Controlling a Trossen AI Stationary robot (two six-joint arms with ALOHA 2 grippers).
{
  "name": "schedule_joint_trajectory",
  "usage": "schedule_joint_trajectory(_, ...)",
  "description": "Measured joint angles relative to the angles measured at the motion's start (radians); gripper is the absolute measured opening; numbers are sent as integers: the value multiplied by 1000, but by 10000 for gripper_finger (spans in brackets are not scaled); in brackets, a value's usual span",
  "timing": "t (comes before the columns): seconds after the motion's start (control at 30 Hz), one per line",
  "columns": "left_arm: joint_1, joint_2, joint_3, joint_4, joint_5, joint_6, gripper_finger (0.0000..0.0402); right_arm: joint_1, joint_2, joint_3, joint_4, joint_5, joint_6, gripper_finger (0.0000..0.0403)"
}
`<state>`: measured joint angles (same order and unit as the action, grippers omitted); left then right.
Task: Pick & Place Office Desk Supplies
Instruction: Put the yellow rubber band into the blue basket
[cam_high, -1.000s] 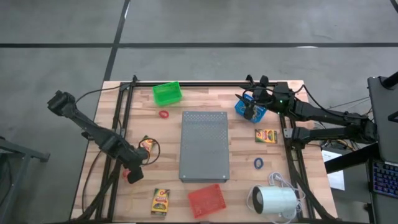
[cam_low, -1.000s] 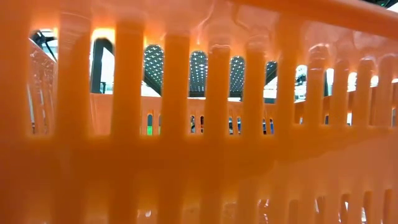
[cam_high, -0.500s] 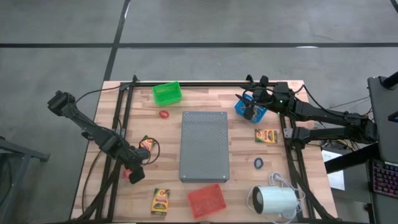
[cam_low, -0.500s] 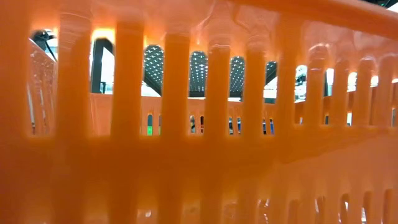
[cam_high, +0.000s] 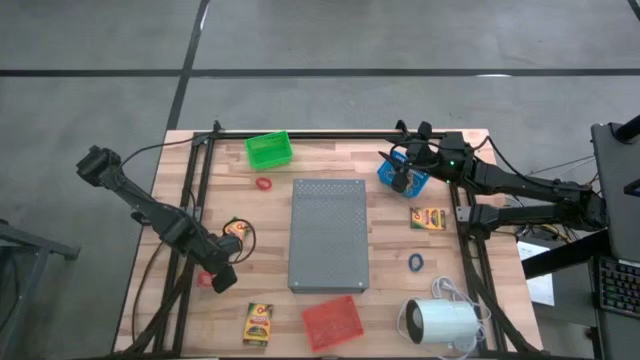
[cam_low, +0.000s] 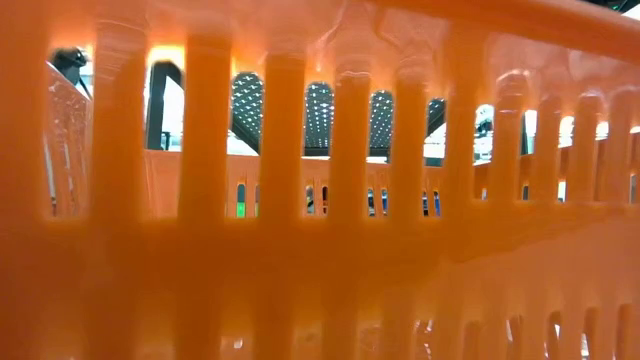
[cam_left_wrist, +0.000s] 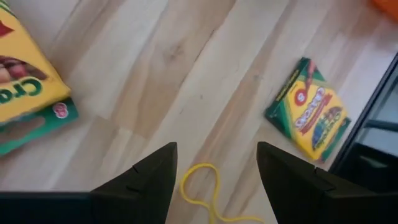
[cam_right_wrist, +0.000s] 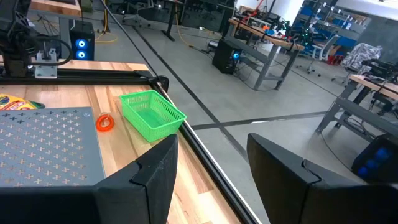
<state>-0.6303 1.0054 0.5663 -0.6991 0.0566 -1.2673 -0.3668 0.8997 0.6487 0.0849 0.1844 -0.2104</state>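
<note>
Left wrist view: rubber band (cam_left_wrist: 205, 193) lies between open left gripper (cam_left_wrist: 216, 171) fingers.

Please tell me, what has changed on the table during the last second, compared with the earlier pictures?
Almost nothing. The left gripper has slid slightly toward the table's middle, its fingers open over a thin yellow rubber band, holding nothing. The right gripper stays open by the blue basket. No object has moved.

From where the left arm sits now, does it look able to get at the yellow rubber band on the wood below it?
Probably yes. The left gripper has its jaws open, and the yellow rubber band lies on bare wood between them, with nothing over it. The two crayon boxes lie off to either side, clear of the way down.
</note>
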Motion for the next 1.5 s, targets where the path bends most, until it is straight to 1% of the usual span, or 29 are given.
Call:
schedule_joint_trajectory(0.17, -67, 10, 0, 68, -28, -51, 225, 0, 0, 0, 0, 0, 0, 192)
schedule_joint_trajectory(0.3, -133, 44, 0, 39, -98, -147, 224, 0, 0, 0, 0, 0, 0, 192)
schedule_joint_trajectory(0.37, -152, 65, 0, 13, -102, -197, 224, 0, 0, 0, 0, 0, 0, 192)
schedule_joint_trajectory(0.57, -211, 171, 0, 11, -57, -233, 220, 0, 0, 0, 0, 0, 0, 192)
schedule_joint_trajectory(0.8, -269, 331, 0, 108, 58, -226, 212, 0, 0, 0, 0, 0, 0, 192)
schedule_joint_trajectory(0.9, -289, 368, 7, 109, 72, -222, 206, 0, 0, 0, 0, 0, 0, 192)
schedule_joint_trajectory(1.3, -319, 359, 4, 101, 37, -165, 178, 0, 0, 0, 0, 0, 0, 192)
schedule_joint_trajectory(1.5, -320, 359, 3, 97, 15, -169, 151, 0, 0, 0, 0, 0, 0, 192)
